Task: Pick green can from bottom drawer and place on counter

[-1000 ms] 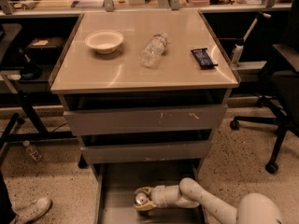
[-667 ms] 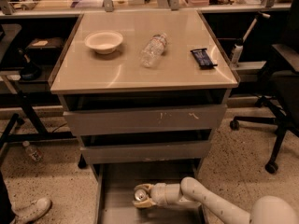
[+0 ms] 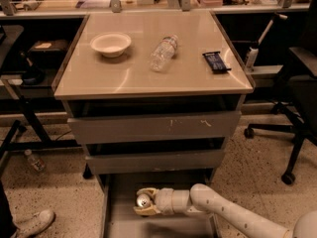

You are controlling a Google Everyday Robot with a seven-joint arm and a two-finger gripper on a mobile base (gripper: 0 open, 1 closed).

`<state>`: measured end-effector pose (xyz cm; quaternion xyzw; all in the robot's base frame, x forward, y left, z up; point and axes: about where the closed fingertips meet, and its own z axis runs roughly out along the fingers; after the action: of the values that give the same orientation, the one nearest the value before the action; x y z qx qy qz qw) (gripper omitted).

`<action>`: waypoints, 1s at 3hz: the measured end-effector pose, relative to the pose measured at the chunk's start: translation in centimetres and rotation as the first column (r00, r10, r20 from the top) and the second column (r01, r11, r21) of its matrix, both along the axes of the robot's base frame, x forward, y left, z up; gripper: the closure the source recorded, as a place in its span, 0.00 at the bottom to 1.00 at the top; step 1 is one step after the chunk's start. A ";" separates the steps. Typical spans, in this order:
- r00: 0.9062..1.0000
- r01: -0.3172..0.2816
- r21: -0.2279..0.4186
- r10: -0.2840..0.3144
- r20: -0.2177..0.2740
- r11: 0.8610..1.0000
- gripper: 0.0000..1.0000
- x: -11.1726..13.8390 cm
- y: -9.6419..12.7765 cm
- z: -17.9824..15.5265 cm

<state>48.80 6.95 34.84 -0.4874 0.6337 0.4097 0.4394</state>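
Arm: it comes in from the near right and reaches left, well above the floor of the bottom drawer (image 3: 128, 226).
Gripper: the gripper (image 3: 140, 202) is well above the drawer floor, near the middle, and points left.
Jaws: one finger is on the far side of the green can (image 3: 143, 200) and one on the near side, pinching it.
Green can: its silver top faces up, so I think it stands upright in the jaws.
Upper drawers: the two upper drawers (image 3: 153, 128) are just past the can and higher up.
Next move: I think the can must go up and then away from us.
Counter: the counter (image 3: 124, 78) is far above; its near part is bare.
Far things: a bowl (image 3: 111, 43) on the left, a water bottle (image 3: 162, 52) in the middle, a dark packet (image 3: 216, 62) on the right.
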 end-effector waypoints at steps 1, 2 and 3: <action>1.000 0.000 0.000 0.000 0.000 1.000 1.00 0.0 0.0 0.0; 1.000 -0.011 0.006 0.011 0.019 1.000 1.00 0.4 0.4 1.8; 1.000 -0.009 -0.009 0.009 0.025 1.000 1.00 0.8 1.3 6.4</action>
<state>49.58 8.29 41.19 -0.4974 0.6277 0.4026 0.4433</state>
